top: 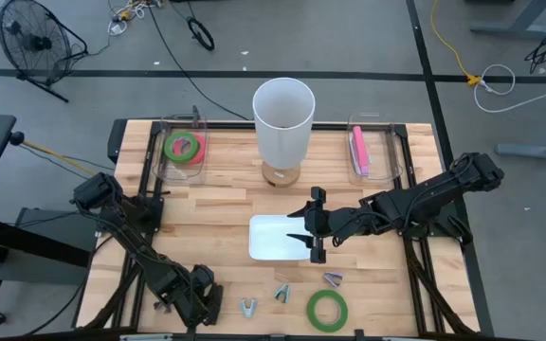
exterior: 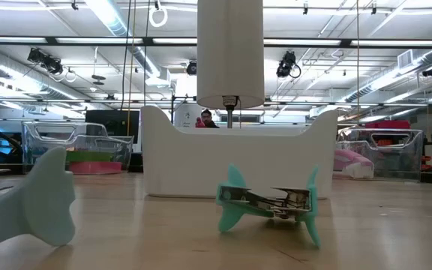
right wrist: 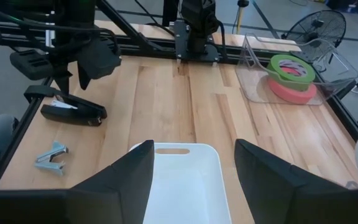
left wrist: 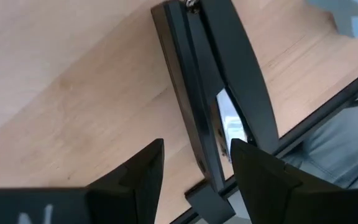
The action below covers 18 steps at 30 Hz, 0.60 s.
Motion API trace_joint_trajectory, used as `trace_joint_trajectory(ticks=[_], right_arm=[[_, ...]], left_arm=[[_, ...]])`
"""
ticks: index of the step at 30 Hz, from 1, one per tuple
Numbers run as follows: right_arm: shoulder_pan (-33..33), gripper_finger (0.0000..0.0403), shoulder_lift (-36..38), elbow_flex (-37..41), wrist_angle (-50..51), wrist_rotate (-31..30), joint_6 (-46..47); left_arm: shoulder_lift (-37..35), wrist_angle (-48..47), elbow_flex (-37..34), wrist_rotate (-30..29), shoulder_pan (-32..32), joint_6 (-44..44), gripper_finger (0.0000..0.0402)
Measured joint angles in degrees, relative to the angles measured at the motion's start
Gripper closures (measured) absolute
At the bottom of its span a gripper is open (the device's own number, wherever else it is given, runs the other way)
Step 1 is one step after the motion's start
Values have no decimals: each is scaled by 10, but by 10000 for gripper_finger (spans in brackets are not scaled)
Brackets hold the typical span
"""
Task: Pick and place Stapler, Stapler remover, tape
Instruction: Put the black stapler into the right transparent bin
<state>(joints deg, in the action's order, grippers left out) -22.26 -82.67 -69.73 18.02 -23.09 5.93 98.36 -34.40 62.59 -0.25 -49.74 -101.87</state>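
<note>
A black stapler (left wrist: 210,93) lies flat on the wooden table near its near-left corner; it also shows in the right wrist view (right wrist: 73,112). My left gripper (left wrist: 194,171) is open just above it, with one finger on either side of one end of it. My right gripper (right wrist: 191,180) is open and empty above the white tray (top: 271,237) at the table's middle. Three stapler removers (top: 248,306) (top: 282,294) (top: 333,278) and a green tape roll (top: 327,309) lie along the near edge.
A tall white cylinder (top: 282,118) stands at the far middle. A clear bin (top: 183,147) at the far left holds green and pink tape rolls. A clear bin (top: 368,152) at the far right holds a pink object. Black rails run along the table's sides.
</note>
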Motion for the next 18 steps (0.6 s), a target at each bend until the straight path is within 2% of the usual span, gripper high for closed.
trace_joint_trajectory(ticks=[10, 18], right_arm=[[0, 179, 0, 0, 0, 0, 0], [0, 179, 0, 0, -1, 0, -2]], left_arm=[[13, -3, 0, -9, 0, -1, 211], [46, -3, 0, 36, 4, 5, 221]])
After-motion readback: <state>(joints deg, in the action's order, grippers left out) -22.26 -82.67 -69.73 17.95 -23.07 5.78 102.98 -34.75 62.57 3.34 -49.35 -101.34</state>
